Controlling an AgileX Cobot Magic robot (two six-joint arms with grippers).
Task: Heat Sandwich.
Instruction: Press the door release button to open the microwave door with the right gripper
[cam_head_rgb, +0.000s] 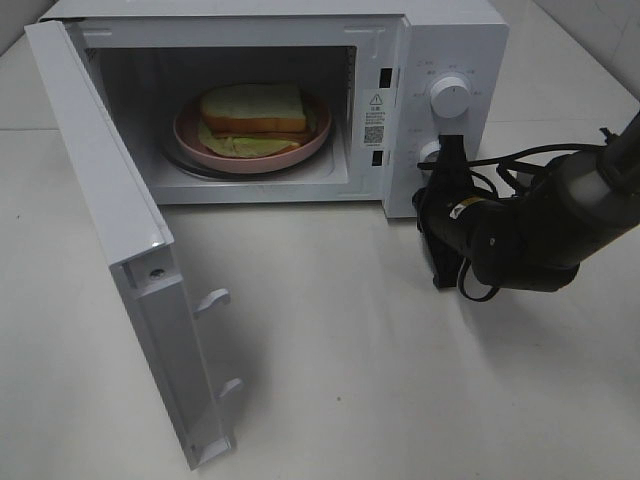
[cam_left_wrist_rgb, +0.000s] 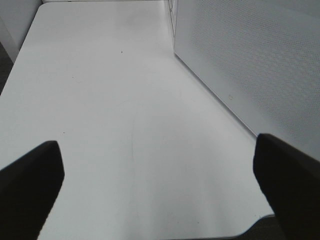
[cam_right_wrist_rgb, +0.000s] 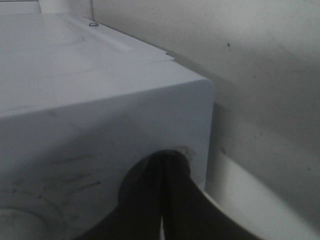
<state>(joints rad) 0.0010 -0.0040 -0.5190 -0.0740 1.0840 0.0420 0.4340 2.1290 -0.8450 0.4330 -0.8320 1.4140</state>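
Observation:
The sandwich, pale yellow bread with greenish filling, lies on a round pink plate inside the white microwave, whose door stands wide open. My right gripper is shut, its tip against the control panel just beside the lower knob. In the right wrist view the shut fingers meet at the panel near the microwave's corner. My left gripper is open and empty over the bare table; it does not show in the exterior view.
The open door juts toward the front left of the table. An upper knob sits above the right gripper. The right arm and its cables lie at the right. The left wrist view shows a perforated white wall beside the table.

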